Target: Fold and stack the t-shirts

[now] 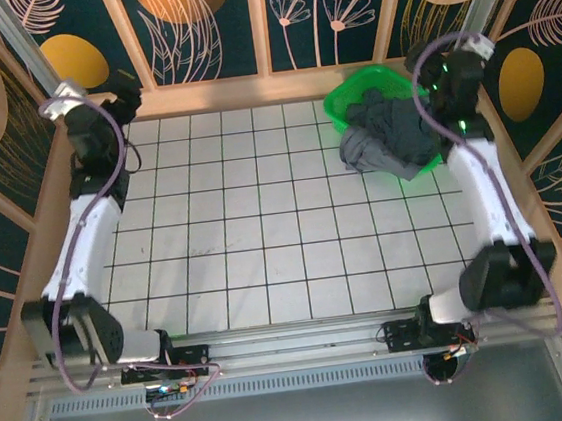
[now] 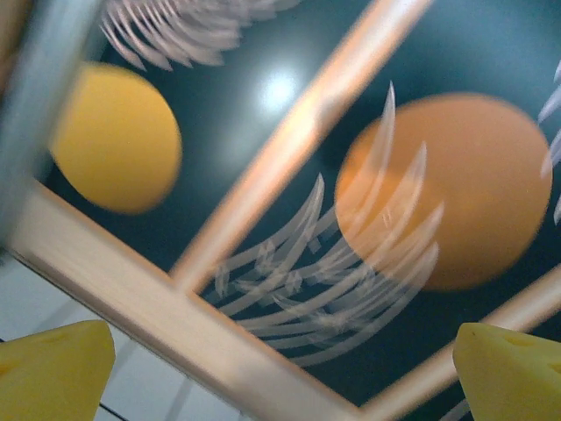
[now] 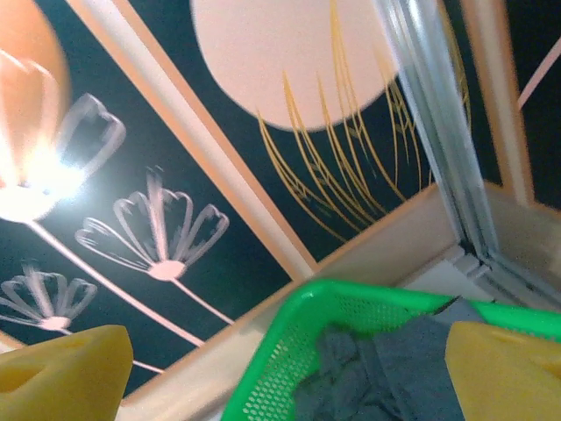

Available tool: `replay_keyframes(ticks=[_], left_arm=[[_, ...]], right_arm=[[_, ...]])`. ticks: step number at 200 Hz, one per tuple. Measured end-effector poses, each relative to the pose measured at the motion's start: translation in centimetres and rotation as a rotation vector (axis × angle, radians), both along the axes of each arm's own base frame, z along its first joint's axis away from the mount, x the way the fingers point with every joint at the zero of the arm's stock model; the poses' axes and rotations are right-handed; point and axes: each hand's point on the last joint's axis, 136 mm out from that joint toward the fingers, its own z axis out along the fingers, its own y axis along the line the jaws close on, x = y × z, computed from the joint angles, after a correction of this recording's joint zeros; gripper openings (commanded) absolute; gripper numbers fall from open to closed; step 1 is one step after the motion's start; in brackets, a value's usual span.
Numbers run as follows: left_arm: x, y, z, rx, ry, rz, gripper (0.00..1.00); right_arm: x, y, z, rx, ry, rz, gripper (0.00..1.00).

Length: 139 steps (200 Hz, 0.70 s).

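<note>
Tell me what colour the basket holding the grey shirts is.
Bright green; the basket shows best in the right wrist view.

Place: a robot test cell, lab-like rather than a home.
Work surface: a white table [image 1: 263, 232] ruled in a black grid.
Walls: wooden-framed panels [image 1: 211, 27] printed with flowers, leaves and orange discs on three sides.
Mounting: two arms [image 1: 87, 231] bolted to an aluminium rail [image 1: 295, 342] at the near edge.
Wiring: loose cables [image 1: 58, 329] and a bare circuit board [image 1: 169, 391].
</note>
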Motion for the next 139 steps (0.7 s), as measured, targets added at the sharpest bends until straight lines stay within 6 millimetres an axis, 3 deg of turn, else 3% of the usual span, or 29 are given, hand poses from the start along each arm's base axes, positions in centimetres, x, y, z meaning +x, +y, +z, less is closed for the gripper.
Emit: replay_keyframes(ticks=[11, 21, 30, 46, 61, 80, 93, 112, 123, 131, 139], left_arm=[[1.9, -2.3, -3.0, -0.034, 0.088, -0.088, 0.98], [3.0, -5.1, -6.2, -0.046, 0.184, -0.168, 0.97], [3.3, -7.5, -8.6, -0.050, 0.256, -0.232, 0.96], [2.4, -13.6, -12.7, -0.038, 0.381, -0.385, 0.94], [0.8, -18.7, -13.9, -0.022, 0.428, -0.516, 0.93], [-1.7, -24.5, -13.5, -0.010, 0.429, -0.672, 0.91], [-3.2, -27.2, -13.2, -0.006, 0.425, -0.747, 0.89], [-4.8, -29.7, -13.1, -0.005, 0.429, -0.821, 0.84], [-5.5, -30.6, -13.1, -0.008, 0.432, -0.849, 0.80], [-5.7, -30.9, -13.1, -0.011, 0.434, -0.858, 0.79], [-5.8, -31.0, -13.1, -0.011, 0.434, -0.863, 0.79]], right_arm=[[2.9, -0.1, -2.4, 0.014, 0.102, -0.006, 0.93], [5.3, -0.3, -6.1, 0.027, 0.229, -0.020, 0.93], [6.5, -0.4, -9.1, 0.032, 0.323, -0.032, 0.92], [7.8, -0.6, -15.3, 0.043, 0.502, -0.049, 0.92], [8.2, -0.6, -20.5, 0.056, 0.649, -0.060, 0.91], [8.0, -0.4, -25.8, 0.079, 0.784, -0.071, 0.90], [7.6, -0.2, -28.7, 0.099, 0.852, -0.073, 0.86], [7.0, 0.3, -32.4, 0.131, 0.929, -0.073, 0.68], [6.9, 0.7, -34.0, 0.156, 0.957, -0.071, 0.46], [6.8, 1.0, -34.9, 0.163, 0.973, -0.059, 0.25], [6.7, 1.1, -35.3, 0.167, 0.979, -0.059, 0.13]])
